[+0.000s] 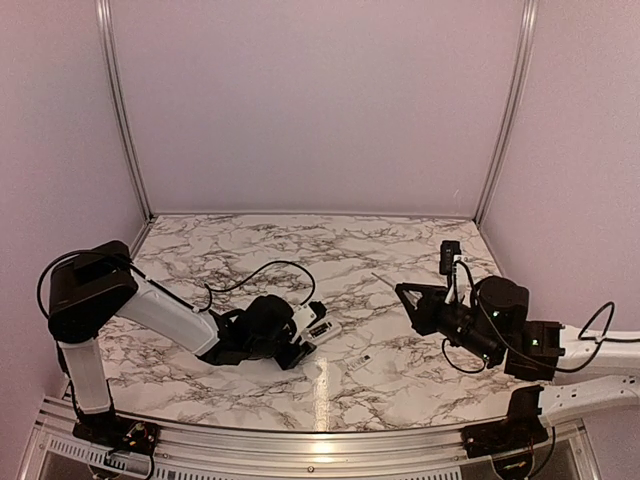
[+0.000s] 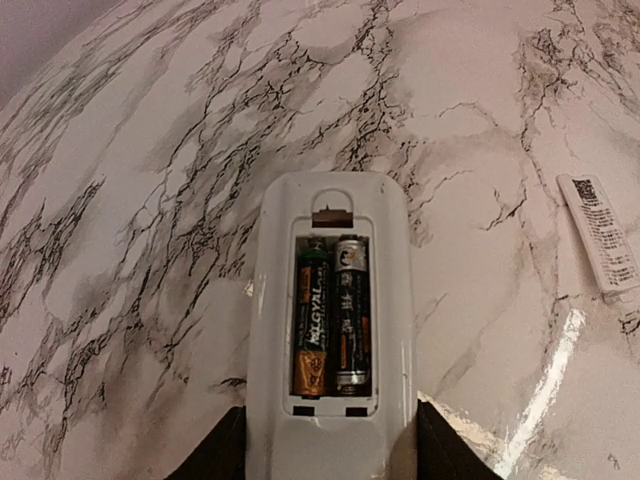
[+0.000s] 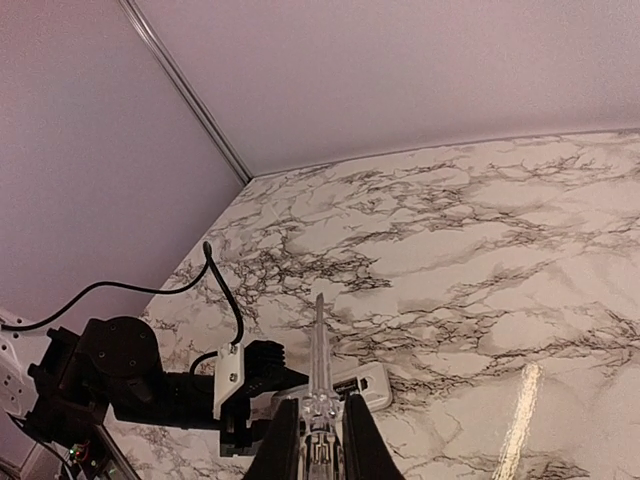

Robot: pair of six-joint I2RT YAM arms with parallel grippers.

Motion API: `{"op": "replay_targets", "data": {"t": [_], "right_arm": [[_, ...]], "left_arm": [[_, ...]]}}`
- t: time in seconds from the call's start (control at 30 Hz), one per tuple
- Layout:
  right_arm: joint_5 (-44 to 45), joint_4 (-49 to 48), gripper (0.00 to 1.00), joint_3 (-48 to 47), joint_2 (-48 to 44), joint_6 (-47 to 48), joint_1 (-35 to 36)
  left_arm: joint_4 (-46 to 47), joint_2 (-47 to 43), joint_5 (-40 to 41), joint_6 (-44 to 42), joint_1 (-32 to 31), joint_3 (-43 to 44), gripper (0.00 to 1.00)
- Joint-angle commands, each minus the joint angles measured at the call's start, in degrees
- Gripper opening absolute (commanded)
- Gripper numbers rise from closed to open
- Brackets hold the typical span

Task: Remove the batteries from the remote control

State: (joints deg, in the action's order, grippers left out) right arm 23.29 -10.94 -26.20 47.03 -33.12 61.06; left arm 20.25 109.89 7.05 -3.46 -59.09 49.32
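Marble-pattern table [image 1: 400,250], lilac walls [image 1: 320,100], metal corner posts [image 1: 120,110]. Remote control [image 2: 330,250] clamped in left gripper [image 2: 330,455], long axis pointing straight out from it, bay up, batteries [image 2: 350,320] lengthwise inside. Right gripper [image 3: 318,430] pinches thin rod [image 3: 320,330].

Left arm [image 1: 165,308]: upper link upright, forearm sloping low toward the right, gripper [image 2: 328,430] clamped on the remote control [image 2: 330,300]. Right arm [image 1: 530,345]: forearm reaching leftward, gripper [image 3: 318,435] closed on a thin clear rod [image 3: 320,340].
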Motion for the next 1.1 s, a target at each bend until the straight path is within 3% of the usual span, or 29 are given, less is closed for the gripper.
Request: {"op": "replay_targets", "data": {"t": [0.0, 0.23, 0.57, 0.87, 1.07], "right_arm": [[-0.6, 1.7, 0.0, -2.2, 0.8, 0.3, -0.3], [-1.3, 2.0, 0.0, -3.0, 1.4, 0.3, -0.3], [-3.5, 2.7, 0.0, -5.3, 6.4, -0.3, -0.4], [-3.9, 2.6, 0.0, -6.1, 7.3, -0.7, -0.3], [-3.6, 2.6, 0.0, -7.3, 9.5, 0.0, -0.3]], "left_arm": [[1.3, -2.0, 9.1, -2.3, -3.0, -4.6, 0.06], [13.0, -6.1, 15.6, -7.6, -5.8, -11.5, 0.01], [12.6, -7.9, 21.0, -8.5, -7.3, -12.0, 0.0], [24.4, -13.9, 23.5, -9.1, -8.0, -20.2, 0.0], [25.7, -12.6, 24.0, -8.8, -7.9, -19.7, 0.0]]}}
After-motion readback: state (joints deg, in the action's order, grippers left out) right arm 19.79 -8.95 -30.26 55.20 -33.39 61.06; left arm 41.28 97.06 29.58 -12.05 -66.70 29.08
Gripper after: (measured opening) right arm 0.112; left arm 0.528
